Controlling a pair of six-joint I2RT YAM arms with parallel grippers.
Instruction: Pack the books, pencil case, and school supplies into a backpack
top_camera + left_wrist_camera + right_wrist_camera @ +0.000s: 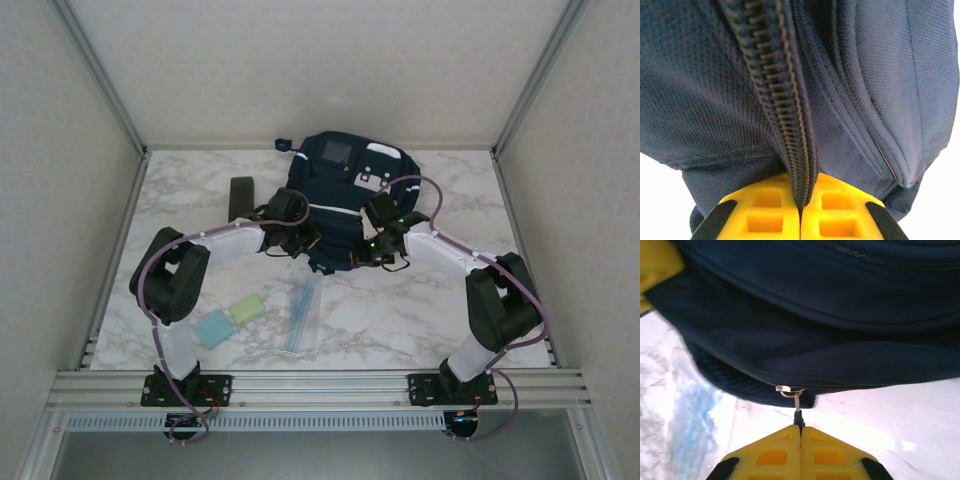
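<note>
Pads lie on the worktop (420, 320) at your left, the blue pad (213, 328) just beside the green pad (247, 308), with the clear pencil case (302, 318) to their right. Behind, at far centre, sits the backpack (335, 190): your left fingers (765, 212) are clamped on its zipper track (785, 125), your right fingers (832, 456) pinched together on its zipper pull (799, 414).

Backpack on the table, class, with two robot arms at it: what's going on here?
Both arms are working at the near edge of the navy backpack. The left claw is shut on its zipper teeth, and the right claw is shut on the zipper pull. On the table in front lie a blue pad, a green pad and a clear pouch, none packed yet.
</note>
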